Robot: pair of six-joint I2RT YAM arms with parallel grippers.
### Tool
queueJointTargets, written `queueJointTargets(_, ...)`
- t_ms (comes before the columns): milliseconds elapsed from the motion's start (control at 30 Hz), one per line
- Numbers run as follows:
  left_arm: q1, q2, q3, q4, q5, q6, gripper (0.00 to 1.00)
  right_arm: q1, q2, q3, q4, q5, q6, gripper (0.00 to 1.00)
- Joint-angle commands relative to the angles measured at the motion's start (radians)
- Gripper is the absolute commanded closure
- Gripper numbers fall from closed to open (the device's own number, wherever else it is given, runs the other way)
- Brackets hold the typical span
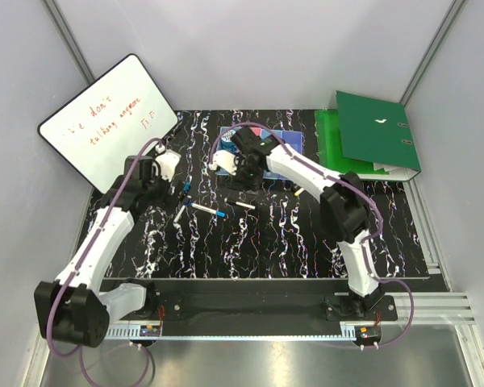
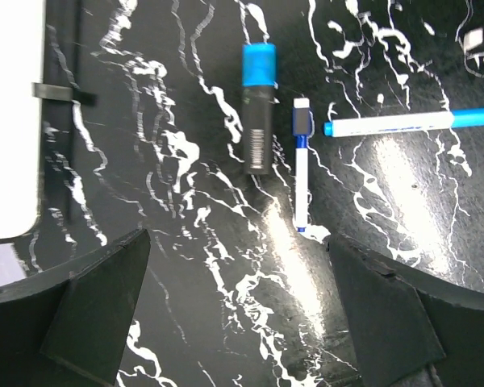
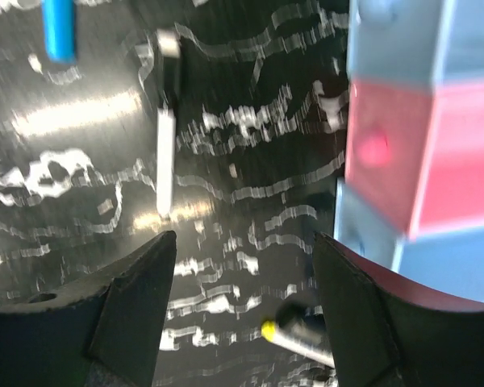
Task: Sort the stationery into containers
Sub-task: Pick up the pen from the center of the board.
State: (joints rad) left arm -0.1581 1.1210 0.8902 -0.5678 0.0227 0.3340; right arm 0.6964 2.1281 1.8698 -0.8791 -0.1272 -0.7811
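Left fingers (image 2: 97,306): spread wide above the worktop (image 2: 185,322), with nothing between them (only the black marbled surface shows in the gap).
Right fingers (image 3: 129,314): apart, low over the worktop just beside the containers (image 3: 452,161); this wrist view is blurred.
Containers: joined bins at the far middle of the worktop, partly under the right arm; a pink bin sits between blue ones.
Yellow-tipped item (image 3: 294,334): on the worktop between the right fingers, nearer the one on the bins' side; I cannot tell whether it touches that finger.
Black-capped white marker (image 3: 165,137): flat on the worktop ahead of the right fingers, apart from the bins.
Black marker with blue cap (image 2: 258,109): flat on the worktop ahead of the left fingers.
Slim white pen (image 2: 302,165): just beside the black marker, parallel to it.
Blue-capped white marker (image 2: 411,122): lying crosswise, near the slim pen's top end.
Whiteboard (image 1: 109,121): propped at the far left, red writing on it.
Green binders (image 1: 377,129): stacked at the far right.
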Motion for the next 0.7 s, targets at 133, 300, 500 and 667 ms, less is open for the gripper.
queueJointTargets(133, 0.011, -0.112, -0.016, 0.013, 0.022, 0.02, 0.01, 0.058, 0.16, 0.212, 0.045, -0.035, 0.019, 0.28)
queueJointTargets(300, 0.012, -0.124, -0.028, 0.008, 0.019, 0.019, 0.01, 0.071, 0.217, 0.264, 0.045, -0.054, 0.029, 0.29)
queueJointTargets(500, 0.019, -0.132, -0.034, 0.0, 0.022, 0.014, 0.01, 0.087, 0.247, 0.281, 0.043, -0.089, 0.049, 0.3)
queueJointTargets(667, 0.022, -0.13, -0.037, 0.0, 0.029, 0.005, 0.01, 0.104, 0.262, 0.302, 0.035, -0.121, 0.071, 0.3)
